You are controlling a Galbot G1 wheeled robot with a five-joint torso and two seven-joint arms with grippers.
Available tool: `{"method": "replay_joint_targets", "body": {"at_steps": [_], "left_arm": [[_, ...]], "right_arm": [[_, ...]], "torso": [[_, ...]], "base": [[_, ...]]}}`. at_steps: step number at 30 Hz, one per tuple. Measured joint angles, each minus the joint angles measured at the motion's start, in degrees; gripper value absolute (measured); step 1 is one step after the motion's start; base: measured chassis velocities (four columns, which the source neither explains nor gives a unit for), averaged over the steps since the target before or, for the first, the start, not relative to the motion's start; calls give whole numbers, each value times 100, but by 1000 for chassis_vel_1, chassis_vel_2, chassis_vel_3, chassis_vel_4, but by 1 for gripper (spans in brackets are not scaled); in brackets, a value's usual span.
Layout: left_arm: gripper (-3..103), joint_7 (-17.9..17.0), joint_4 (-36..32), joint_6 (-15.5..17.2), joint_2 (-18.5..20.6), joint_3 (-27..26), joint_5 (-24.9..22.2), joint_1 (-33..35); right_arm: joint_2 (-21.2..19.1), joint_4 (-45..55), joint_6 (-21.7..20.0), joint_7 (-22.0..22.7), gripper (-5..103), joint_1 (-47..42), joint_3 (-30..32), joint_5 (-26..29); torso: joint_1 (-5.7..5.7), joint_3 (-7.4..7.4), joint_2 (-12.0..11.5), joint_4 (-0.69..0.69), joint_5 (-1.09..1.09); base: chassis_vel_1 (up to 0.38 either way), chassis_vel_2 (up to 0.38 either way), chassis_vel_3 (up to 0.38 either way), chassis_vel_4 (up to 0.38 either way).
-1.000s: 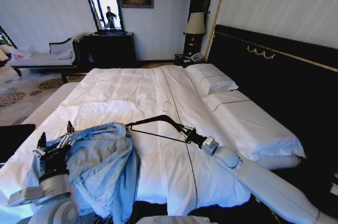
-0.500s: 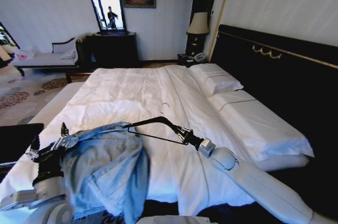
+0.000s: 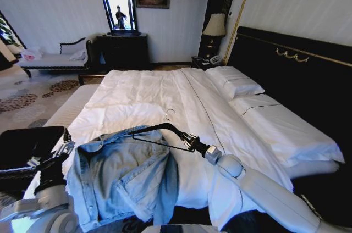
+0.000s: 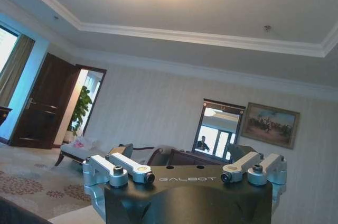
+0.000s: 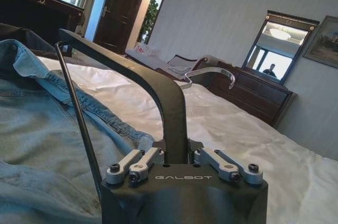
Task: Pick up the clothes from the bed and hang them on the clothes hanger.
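1. Jacket (image 3: 124, 178) first: the light blue denim one is bunched up at the near corner of the bed (image 3: 143, 93), collar end up by the hanger (image 3: 159, 134), the rest spilling down over the near edge toward me.
2. Hanger's in my right gripper (image 3: 191, 142), fingers clamped tight on one black arm of it. In the right wrist view the bar rises straight out between the fingers (image 5: 138, 163), and the far tip sits right at the jacket's collar, in plain view above it, not tucked in.
3. Left gripper (image 3: 60, 153) is just beside the jacket's left edge, fingers pointing up. The left wrist view looks at the ceiling with nothing between the fingers (image 4: 127, 167), which stand wide apart, so it's holding nothing.
4. My read on the step: jacket's gathered, and we're at threading the hanger into the shoulders. Not hung yet.
5. Next move, I reckon, needs the left gripper to pinch the collar or shoulder so the cloth doesn't slide while the right pushes the hanger tip in.
6. Room: loads of open white duvet beyond the hanger, pillows (image 3: 239, 84) well apart up by the black headboard (image 3: 297, 79). The tight bit is the near edge, where the denim could slip off to the floor.
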Motion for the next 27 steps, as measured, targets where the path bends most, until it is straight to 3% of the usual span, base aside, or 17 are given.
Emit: {"method": "replay_joint_targets", "body": {"at_steps": [27], "left_arm": [[100,5,145,-88,20,-35,-24,-18]], "right_arm": [[112,-65,28,460,19,40,-236,-102]], "torso": [[-1,-2,1,3,-1]], "base": [[182,175,-172,-178]]}}
